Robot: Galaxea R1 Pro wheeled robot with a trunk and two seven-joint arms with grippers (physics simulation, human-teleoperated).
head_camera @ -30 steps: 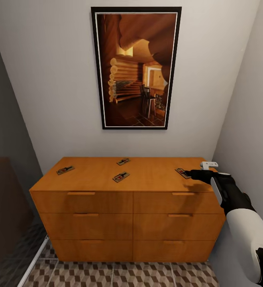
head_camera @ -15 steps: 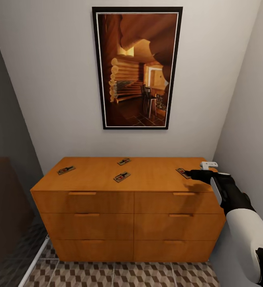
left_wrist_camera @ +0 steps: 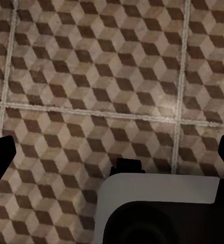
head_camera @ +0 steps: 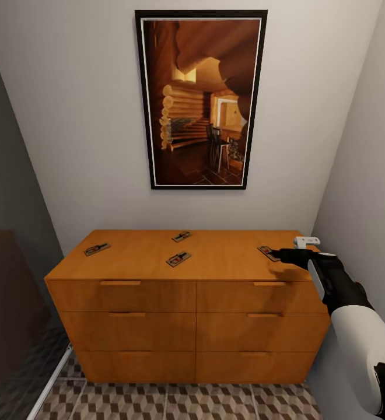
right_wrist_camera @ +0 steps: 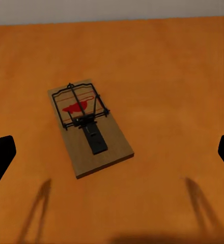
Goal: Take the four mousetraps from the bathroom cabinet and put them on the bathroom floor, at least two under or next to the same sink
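Note:
Several mousetraps lie on the flat top of the orange-brown cabinet (head_camera: 157, 303): one at the left (head_camera: 96, 249), one at the back middle (head_camera: 181, 236), one nearer the front (head_camera: 178, 259) and one at the right end (head_camera: 266, 252). My right gripper (head_camera: 281, 254) hovers just over the right-end trap. In the right wrist view that mousetrap (right_wrist_camera: 89, 127) lies flat with its red mark up, and the right gripper (right_wrist_camera: 112, 152) stands open around it without touching. My left gripper (left_wrist_camera: 112, 155) is open and empty above the cube-patterned bathroom floor (left_wrist_camera: 91, 76).
A large framed picture (head_camera: 201, 99) hangs on the wall behind the cabinet. A side wall (head_camera: 367, 175) stands close on the right of my arm. A dark glass panel (head_camera: 11, 280) borders the left. Patterned floor (head_camera: 169, 402) shows in front of the drawers.

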